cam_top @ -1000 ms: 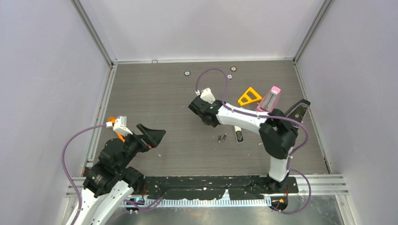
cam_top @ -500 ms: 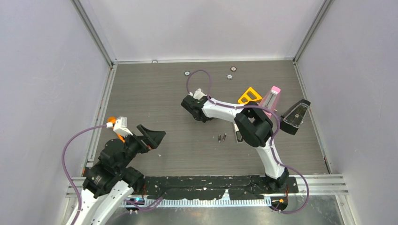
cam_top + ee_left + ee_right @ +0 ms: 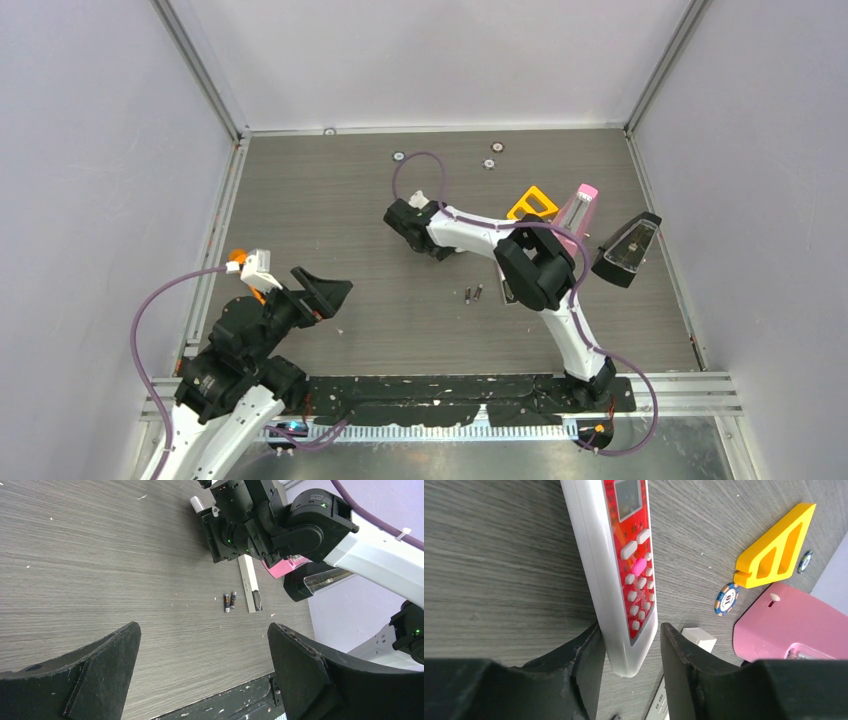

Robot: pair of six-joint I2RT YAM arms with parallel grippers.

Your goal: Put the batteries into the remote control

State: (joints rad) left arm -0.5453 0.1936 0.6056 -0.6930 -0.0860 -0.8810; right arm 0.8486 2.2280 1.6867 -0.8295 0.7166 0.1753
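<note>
Hazards first, as judged from the layout. Found the remote control (image 3: 619, 570) tipped onto its long edge, red keypad facing sideways, between the fingers of the right gripper (image 3: 629, 635). Found those jaws parted, one finger against the white shell and the other just clear of the keypad, so not clamped. Expected a topple flat onto the table (image 3: 330, 190) on any further parting, and a skewed pick-up on any off-centre closing. Could not see the battery bay (back turned from every camera), so could not confirm cover removal. Located the batteries (image 3: 229, 601) side by side on the table, a short way from the remote control and just beside a slim white bar (image 3: 248, 580). Rated them prone to rolling under a glancing finger, being round and very small. Noted the right arm's elbow hanging near that spot in the top view: possible sweep on retraction. Found the left gripper (image 3: 202, 630) spread wide and empty, hovering well apart from everything. Counted: one remote control, two batteries in view, one slim white bar, one yellow triangular frame (image 3: 774, 545), one pink case (image 3: 794, 625), three chips (image 3: 489, 164) at the far end, one black wedge (image 3: 626, 250).
</note>
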